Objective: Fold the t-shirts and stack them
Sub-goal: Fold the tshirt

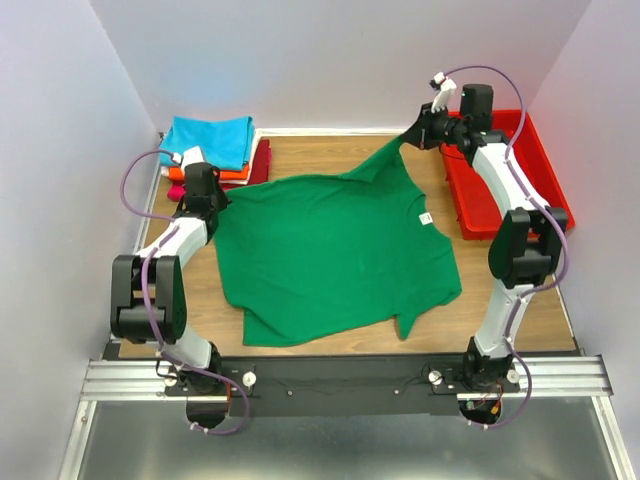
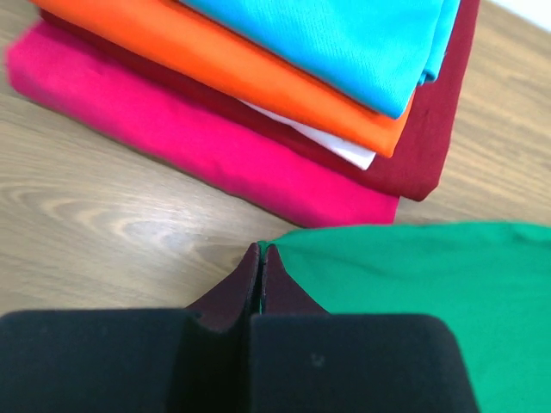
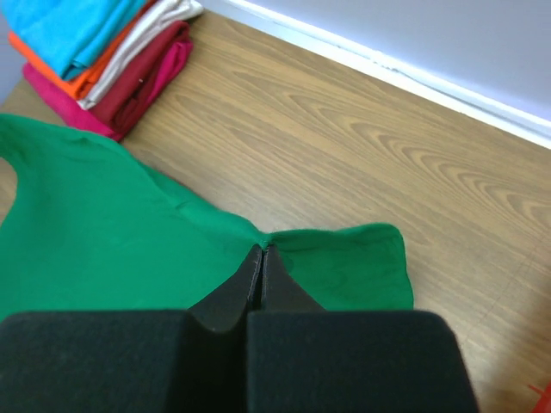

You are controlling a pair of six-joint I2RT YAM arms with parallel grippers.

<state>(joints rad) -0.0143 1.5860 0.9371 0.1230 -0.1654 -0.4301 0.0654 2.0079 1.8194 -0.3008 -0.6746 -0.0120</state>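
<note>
A large green t-shirt (image 1: 330, 250) lies spread across the wooden table, with a small white neck label (image 1: 424, 218) on its right side. My left gripper (image 1: 208, 197) is shut on the shirt's left edge; in the left wrist view the closed fingertips (image 2: 261, 250) pinch the green cloth (image 2: 430, 284). My right gripper (image 1: 412, 135) is shut on the shirt's far right corner and holds it pulled up; its tips (image 3: 263, 249) bite the green fabric (image 3: 103, 241). Folded t-shirts are stacked at the back left (image 1: 215, 150): turquoise (image 2: 344, 43) on orange (image 2: 241, 69), dark red (image 2: 430, 146) and magenta (image 2: 198, 138).
A red plastic tray (image 1: 500, 190) stands along the right side, under the right arm. White walls close in the table on the left, back and right. Bare wood (image 3: 344, 129) shows between the stack and the raised corner.
</note>
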